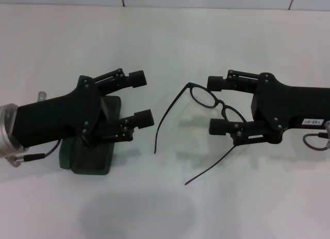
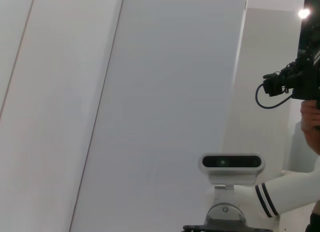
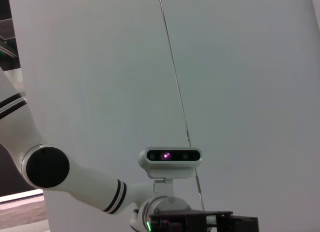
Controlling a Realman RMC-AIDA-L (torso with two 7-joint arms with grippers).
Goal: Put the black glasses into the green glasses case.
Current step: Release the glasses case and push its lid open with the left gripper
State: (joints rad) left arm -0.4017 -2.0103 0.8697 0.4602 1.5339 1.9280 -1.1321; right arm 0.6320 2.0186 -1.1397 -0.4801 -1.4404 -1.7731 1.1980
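Both grippers hang well above the white table [image 1: 170,208] in my head view, and I judge the job barely begun. Nearest me, the long temple arms of the black glasses [image 1: 214,102] trail toward me, unfolded; the frame lies on the table, well below the fingers of my right gripper [image 1: 216,105], which are spread wide. My left gripper [image 1: 142,98] is likewise wide open and empty, hanging above the green glasses case [image 1: 93,159], mostly hidden beneath the arm; I can't tell whether its lid is open. Grasping, carrying and placing all remain.
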